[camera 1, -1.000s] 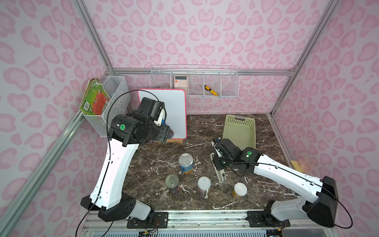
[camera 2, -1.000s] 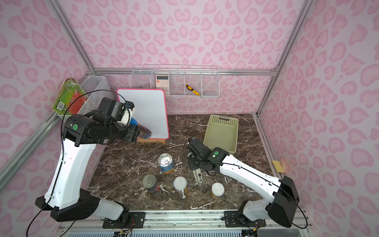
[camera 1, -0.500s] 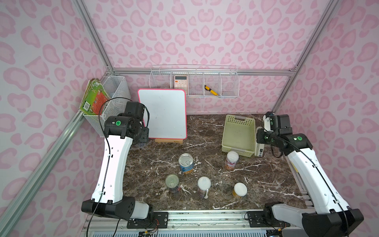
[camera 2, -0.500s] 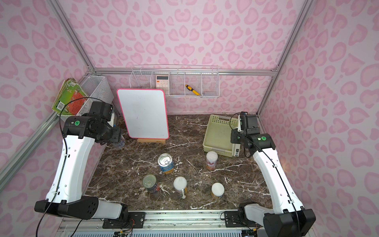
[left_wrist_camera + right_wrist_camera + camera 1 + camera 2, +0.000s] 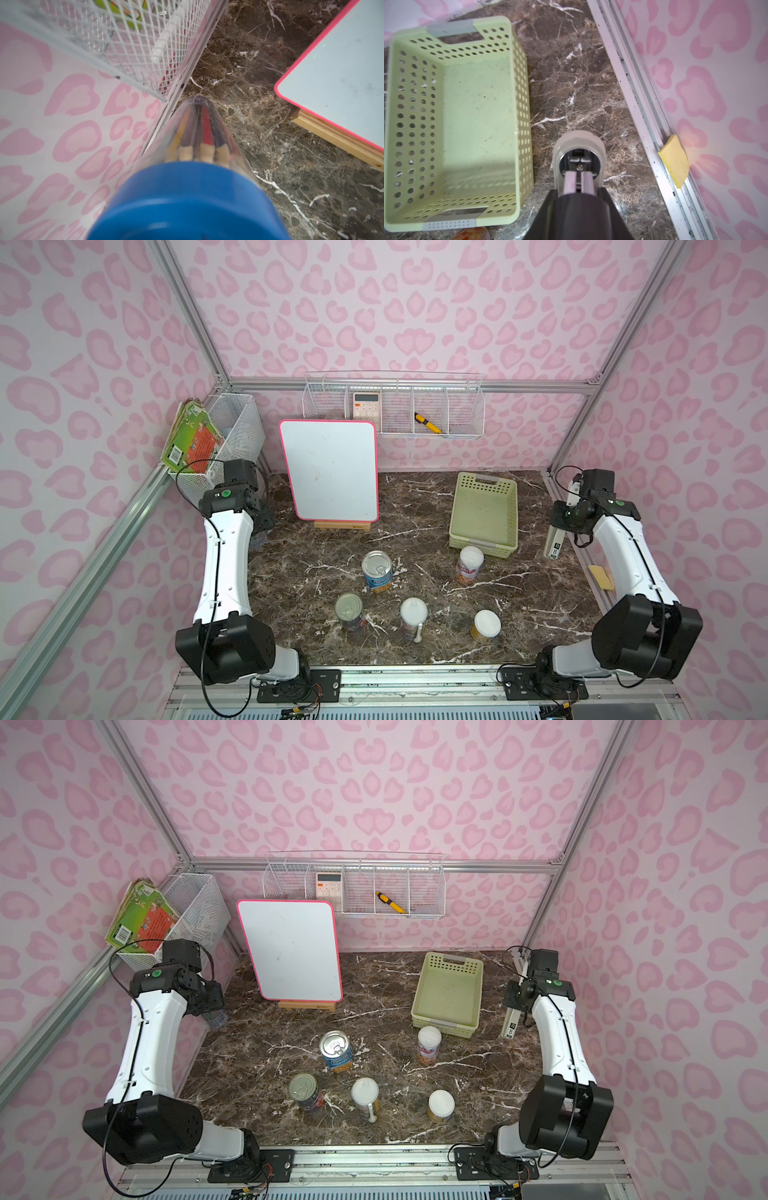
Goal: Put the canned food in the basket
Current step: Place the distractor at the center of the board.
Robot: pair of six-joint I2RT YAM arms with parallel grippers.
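A dark brown marble tabletop (image 5: 415, 502) fills the floor of a pink-patterned enclosure. Toward its far right sits a pale green rectangular plastic basket with perforated sides (image 5: 484, 514) — empty, with none of the canned food in it yet.

The left claw (image 5: 212, 1007) is at the far left edge, closed around a tall clear tube with a blue lid (image 5: 199, 133) that holds coloured pencils (the lid hides the jaws in the wrist view, so this hold is judged from how the tube lines up under the claw). The right claw (image 5: 578, 181) is pinched narrow on a flat grey-and-black stapler (image 5: 555, 542), which stands on end just beside the basket's right wall.

Five small cans stand upright and apart:
- a white-lidded can with a red label (image 5: 470, 565), just in front of the basket's near rim
- a blue-and-yellow can with a silver pull-tab top (image 5: 377, 572), near the middle
- in the front row, a dark can with a silver top (image 5: 350, 611), a plain white-lidded can (image 5: 413, 618) and an orange white-lidded can (image 5: 486, 625)

Risks from here: neither claw is free, so both must let go first. The stapler on end could topple against the basket when released. The tall tube could tip and roll toward the cans. A reach for the can nearest the rim could nudge the basket — or knock that can over. The smooth round cans may slip if gripped off-centre.
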